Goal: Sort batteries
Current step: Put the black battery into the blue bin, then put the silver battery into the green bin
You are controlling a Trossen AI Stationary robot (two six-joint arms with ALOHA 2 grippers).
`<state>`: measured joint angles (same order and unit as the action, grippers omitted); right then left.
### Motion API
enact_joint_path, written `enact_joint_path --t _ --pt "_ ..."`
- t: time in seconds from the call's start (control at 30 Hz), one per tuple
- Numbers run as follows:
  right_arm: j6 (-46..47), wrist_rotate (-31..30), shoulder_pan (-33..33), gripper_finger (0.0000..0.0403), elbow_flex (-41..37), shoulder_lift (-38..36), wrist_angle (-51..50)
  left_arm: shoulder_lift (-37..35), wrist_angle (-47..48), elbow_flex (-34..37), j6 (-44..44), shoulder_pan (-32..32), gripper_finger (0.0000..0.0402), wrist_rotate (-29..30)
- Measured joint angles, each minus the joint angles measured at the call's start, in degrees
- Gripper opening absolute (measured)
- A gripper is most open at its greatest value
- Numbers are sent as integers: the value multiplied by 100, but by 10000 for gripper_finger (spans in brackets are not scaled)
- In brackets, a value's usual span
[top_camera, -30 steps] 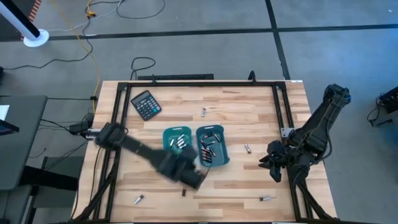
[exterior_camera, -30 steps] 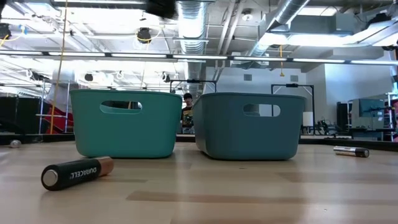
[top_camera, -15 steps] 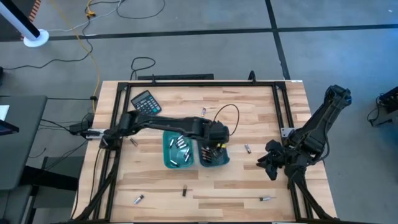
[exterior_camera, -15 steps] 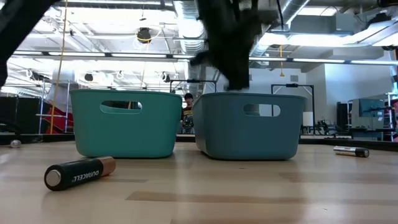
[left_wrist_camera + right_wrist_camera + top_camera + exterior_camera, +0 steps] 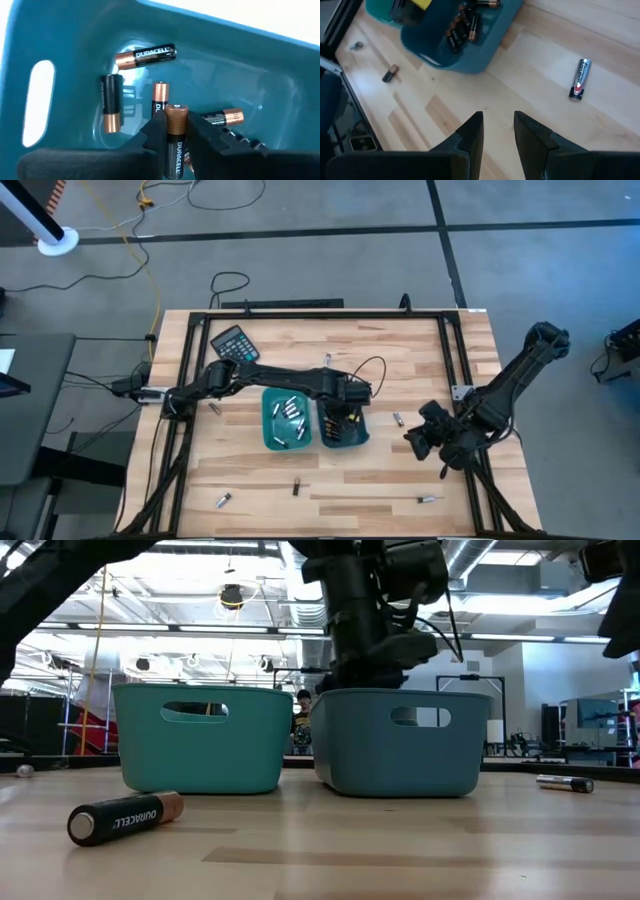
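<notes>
Hovering over the right bin, the left claw pinches a battery.

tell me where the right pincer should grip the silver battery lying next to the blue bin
Grip the silver battery across its middle from straight above, fingers on its long sides: it lies flat on bare wood, apart from the bin. The open right pincer hovers nearby.

Two bins side by side mid-table — calculator behind, loose batteries around
</notes>
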<state>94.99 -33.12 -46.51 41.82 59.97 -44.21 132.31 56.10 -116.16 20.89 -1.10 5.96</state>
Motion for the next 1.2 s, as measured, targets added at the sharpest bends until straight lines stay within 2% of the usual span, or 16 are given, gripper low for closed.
enact_joint_path --t 0.33,0.6,0.97,1.07,1.2 --pt "277 0 212 125 0 6 11 6 117 -58 -796 55 70 -120" --pt "238 0 343 125 0 6 -31 0 103 -81 -769 87 78 -439" --pt "-500 0 356 125 0 2 -56 -16 106 -88 -508 155 128 -420" --pt "-811 -1 356 125 0 -13 -81 -72 247 -260 -501 151 130 -420" --pt "-999 -2 315 123 -82 -194 -328 -162 550 -852 -501 159 130 -419"
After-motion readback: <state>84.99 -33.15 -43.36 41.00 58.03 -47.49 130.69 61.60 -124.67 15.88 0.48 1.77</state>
